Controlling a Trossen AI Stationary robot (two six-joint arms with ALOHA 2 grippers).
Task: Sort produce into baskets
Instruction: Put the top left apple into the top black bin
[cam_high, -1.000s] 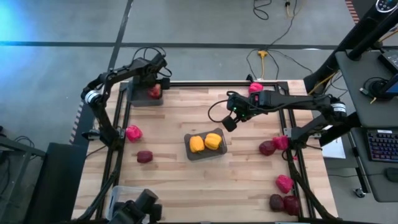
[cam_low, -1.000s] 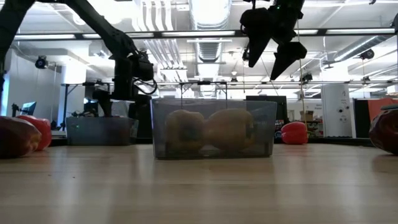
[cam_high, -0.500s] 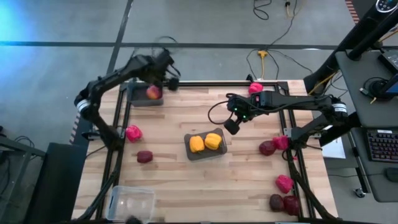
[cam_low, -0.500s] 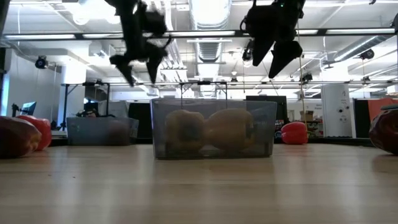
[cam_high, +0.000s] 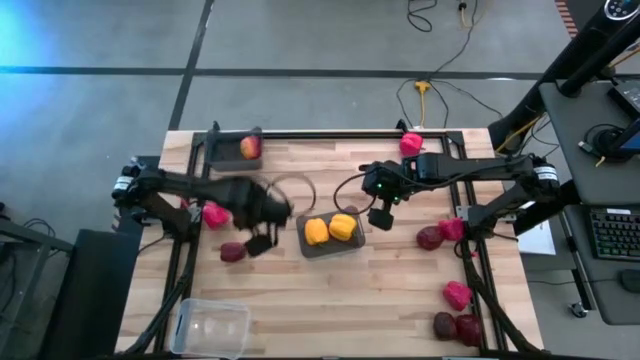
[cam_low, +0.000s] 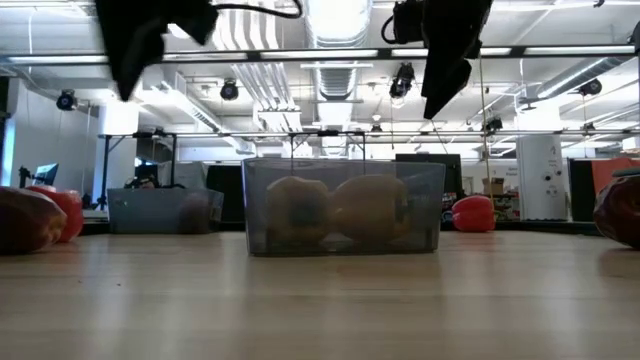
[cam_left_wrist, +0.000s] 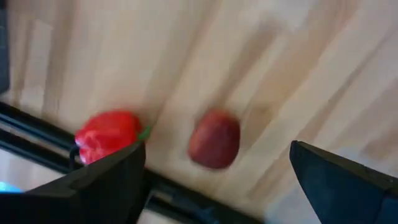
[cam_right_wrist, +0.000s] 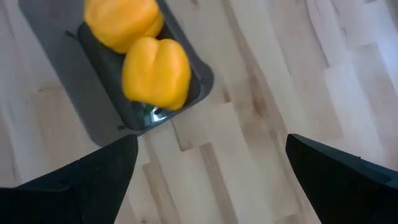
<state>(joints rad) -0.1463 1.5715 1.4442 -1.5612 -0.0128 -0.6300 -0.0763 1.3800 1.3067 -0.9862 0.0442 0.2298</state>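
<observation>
My left gripper (cam_high: 256, 240) hangs open and empty high above a dark-red apple (cam_high: 232, 252) that rests on the table at the left. The apple (cam_left_wrist: 214, 139) lies between its spread fingers in the left wrist view, next to a red bell pepper (cam_left_wrist: 107, 133). My right gripper (cam_high: 383, 217) is open and empty, high up just right of the middle dark grey basket (cam_high: 306, 243), which holds two yellow bell peppers (cam_high: 330, 229). The basket's wall (cam_right_wrist: 202, 81) and a pepper (cam_right_wrist: 155, 73) also show in the right wrist view. A red-yellow apple (cam_high: 250, 147) lies in the far-left dark grey basket (cam_high: 222, 156).
A clear basket (cam_high: 212, 326) stands at the near left corner. A red pepper (cam_high: 214, 213) lies by the left edge and another (cam_high: 411, 142) at the far edge. Several red peppers and dark apples (cam_high: 452, 310) lie along the right edge.
My left gripper has risen from the far-left basket, leaving the red-yellow apple in it, and has swung fast toward the table's near edge to a place over the dark-red apple. My right gripper has gone a little toward the near edge, beside the middle basket.
</observation>
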